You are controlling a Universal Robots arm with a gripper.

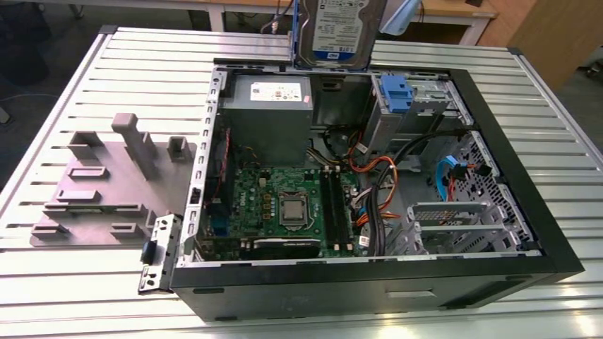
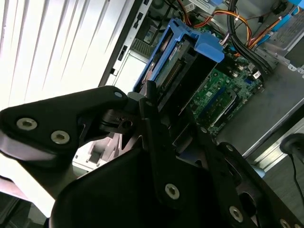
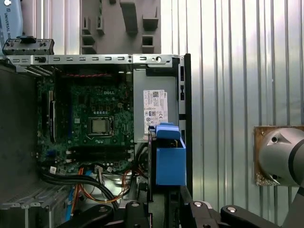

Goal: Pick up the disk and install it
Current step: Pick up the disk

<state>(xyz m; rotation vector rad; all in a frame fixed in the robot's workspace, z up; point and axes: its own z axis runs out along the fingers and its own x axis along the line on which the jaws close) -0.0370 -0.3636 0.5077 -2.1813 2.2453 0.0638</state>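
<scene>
Disk (image 1: 335, 28) hangs over the open case (image 1: 377, 286), jaws clamped across its blue carrier (image 3: 170, 166); likely dense, stiff, shock-sensitive, best held by frame.

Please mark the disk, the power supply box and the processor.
The disk (image 1: 341, 25): exterior view, on its labelled face.
The power supply box (image 1: 267, 127): exterior view, grey face below sticker.
The processor (image 1: 294, 210): exterior view, its metal lid.

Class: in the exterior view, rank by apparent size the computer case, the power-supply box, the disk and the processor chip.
Largest: computer case.
Next, power-supply box and disk look alike; the disk is cut off by the picture's edge and may sit nearer the camera, so I leave them unranked.
Smallest: processor chip.
</scene>
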